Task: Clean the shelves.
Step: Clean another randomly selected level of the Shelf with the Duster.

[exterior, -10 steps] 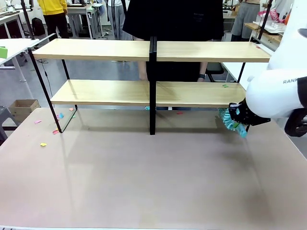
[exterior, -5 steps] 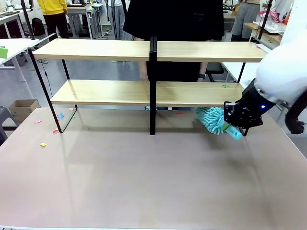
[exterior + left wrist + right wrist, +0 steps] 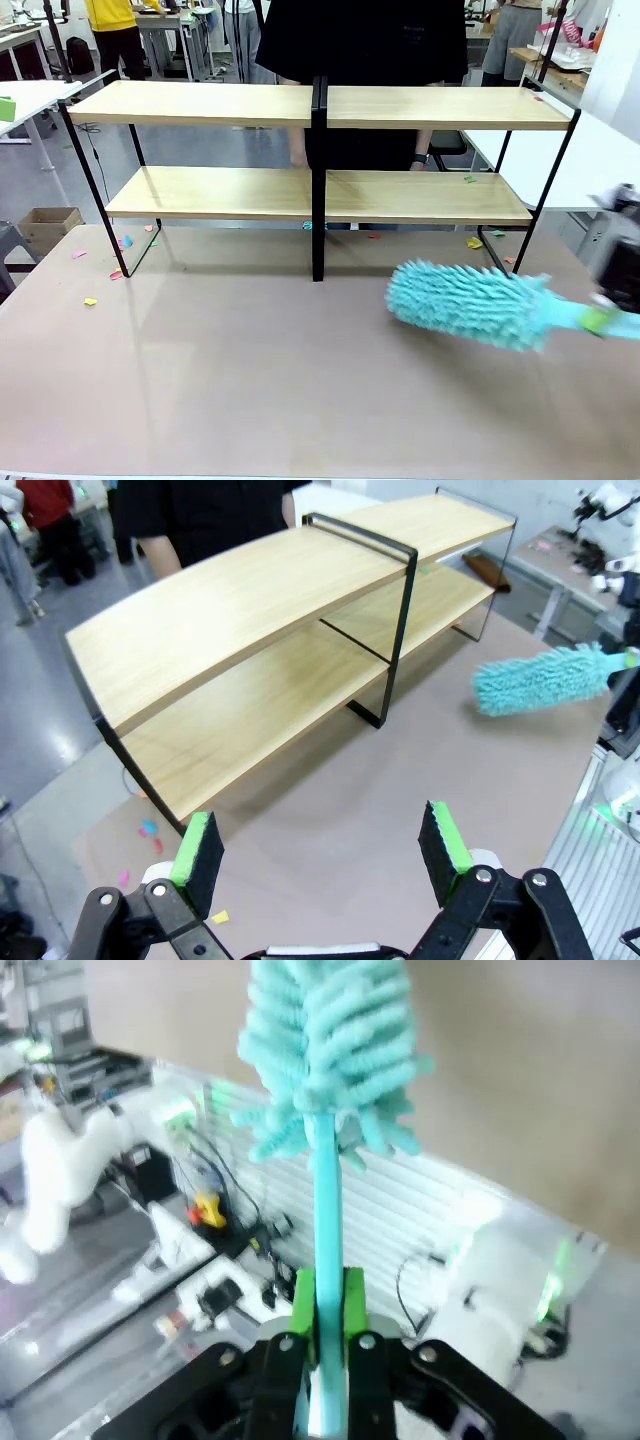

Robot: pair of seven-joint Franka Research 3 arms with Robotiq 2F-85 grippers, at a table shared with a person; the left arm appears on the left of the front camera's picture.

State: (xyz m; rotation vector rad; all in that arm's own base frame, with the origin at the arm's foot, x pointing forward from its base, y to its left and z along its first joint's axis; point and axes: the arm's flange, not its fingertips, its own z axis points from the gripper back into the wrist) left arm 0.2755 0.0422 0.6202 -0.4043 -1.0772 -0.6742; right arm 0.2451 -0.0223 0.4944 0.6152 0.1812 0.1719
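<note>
The shelves (image 3: 320, 195), four light wooden boards on a black frame with a central post, stand at the far side of the table. In front of their right half a fluffy teal duster (image 3: 462, 301) hangs just above the tabletop, pointing left. My right gripper (image 3: 602, 319), blurred at the picture's right edge, is shut on its handle. The right wrist view shows that gripper (image 3: 325, 1312) shut on the teal handle, with the duster head (image 3: 330, 1040) above. My left gripper (image 3: 320, 845) is open and holds nothing, facing the shelves (image 3: 250, 630) and the duster (image 3: 545, 678).
Small coloured paper scraps lie on the table near the left frame leg (image 3: 90, 301), under the right end (image 3: 474, 242) and on the lower right board (image 3: 469, 180). A person in black (image 3: 360, 40) stands behind the shelves. A cardboard box (image 3: 50, 225) sits on the floor at left.
My right arm has swung away to the right edge. The duster came out from under the lower right board and now lies lengthwise over the table, pointing left.
</note>
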